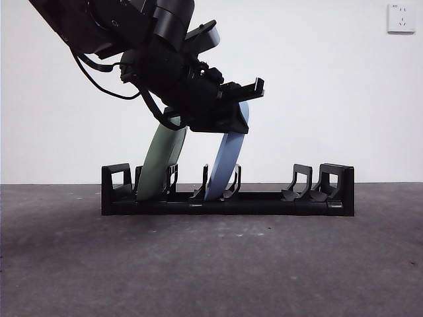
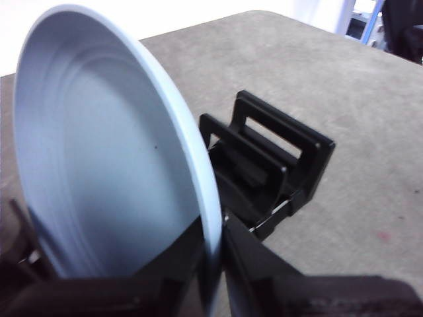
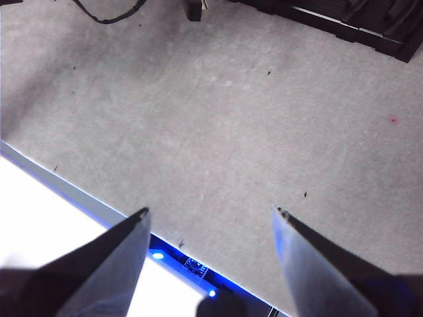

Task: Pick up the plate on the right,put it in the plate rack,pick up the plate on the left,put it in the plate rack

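The long black plate rack lies across the table. A pale green plate leans in a slot near its left end. A light blue plate stands tilted in a middle slot, its lower edge down between the prongs. My left gripper comes down from the upper left and is shut on that plate's top rim. In the left wrist view the blue plate fills the left half of the picture, its rim pinched in the left gripper, with the rack's blocky end behind. My right gripper hangs open over bare table.
A white wall socket is on the back wall. The rack and a black cable show far off in the right wrist view. The table's lit edge lies close under the right gripper.
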Controlling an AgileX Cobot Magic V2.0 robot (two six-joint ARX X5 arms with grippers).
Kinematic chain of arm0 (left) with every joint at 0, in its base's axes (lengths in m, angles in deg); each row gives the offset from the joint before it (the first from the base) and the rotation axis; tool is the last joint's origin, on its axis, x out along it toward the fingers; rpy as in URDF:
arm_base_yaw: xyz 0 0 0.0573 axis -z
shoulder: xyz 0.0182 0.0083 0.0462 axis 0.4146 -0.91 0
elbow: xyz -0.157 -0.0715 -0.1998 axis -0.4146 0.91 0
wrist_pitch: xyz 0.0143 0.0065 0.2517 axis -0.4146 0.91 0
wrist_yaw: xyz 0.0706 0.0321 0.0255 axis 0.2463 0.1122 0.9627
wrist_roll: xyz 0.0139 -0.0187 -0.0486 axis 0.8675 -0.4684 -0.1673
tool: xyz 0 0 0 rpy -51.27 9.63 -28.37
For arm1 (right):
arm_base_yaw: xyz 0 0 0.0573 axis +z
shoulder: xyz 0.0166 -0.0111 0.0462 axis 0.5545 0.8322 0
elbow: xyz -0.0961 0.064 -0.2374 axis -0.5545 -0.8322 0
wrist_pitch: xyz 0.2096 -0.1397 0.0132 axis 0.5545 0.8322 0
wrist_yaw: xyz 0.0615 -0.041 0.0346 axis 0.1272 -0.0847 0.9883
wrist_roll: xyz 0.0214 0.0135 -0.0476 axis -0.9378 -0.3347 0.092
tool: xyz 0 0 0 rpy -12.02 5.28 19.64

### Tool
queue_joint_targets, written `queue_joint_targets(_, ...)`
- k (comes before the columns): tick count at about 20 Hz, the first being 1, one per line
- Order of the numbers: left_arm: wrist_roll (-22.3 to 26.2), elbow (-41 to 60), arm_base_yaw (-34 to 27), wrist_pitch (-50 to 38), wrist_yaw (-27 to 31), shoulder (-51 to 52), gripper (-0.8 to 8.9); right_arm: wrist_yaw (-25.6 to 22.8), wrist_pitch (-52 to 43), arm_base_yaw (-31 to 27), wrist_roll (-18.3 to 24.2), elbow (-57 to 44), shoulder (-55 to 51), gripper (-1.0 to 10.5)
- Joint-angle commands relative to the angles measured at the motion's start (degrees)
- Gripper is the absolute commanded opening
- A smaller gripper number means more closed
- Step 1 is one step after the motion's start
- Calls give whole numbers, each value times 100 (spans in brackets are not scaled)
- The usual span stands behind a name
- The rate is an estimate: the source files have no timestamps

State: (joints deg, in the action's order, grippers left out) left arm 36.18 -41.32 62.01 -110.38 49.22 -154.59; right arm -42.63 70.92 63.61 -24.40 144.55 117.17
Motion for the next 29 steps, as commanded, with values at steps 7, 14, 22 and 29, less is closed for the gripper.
queue_joint_targets(7,31,4,-17,619,203,-61,4,-11,-33,7,44,-52,-13,312)
queue_joint_targets(14,28,4,-15,601,83,-50,198,-13,2,7,44,-52,-13,312)
queue_joint_targets(22,24,-33,92,610,-87,302,198,-17,0,7,74,-52,-13,312)
queue_joint_targets(29,24,-33,295,1757,-90,1768,198,-35,-24,7,245,-52,-11,312)
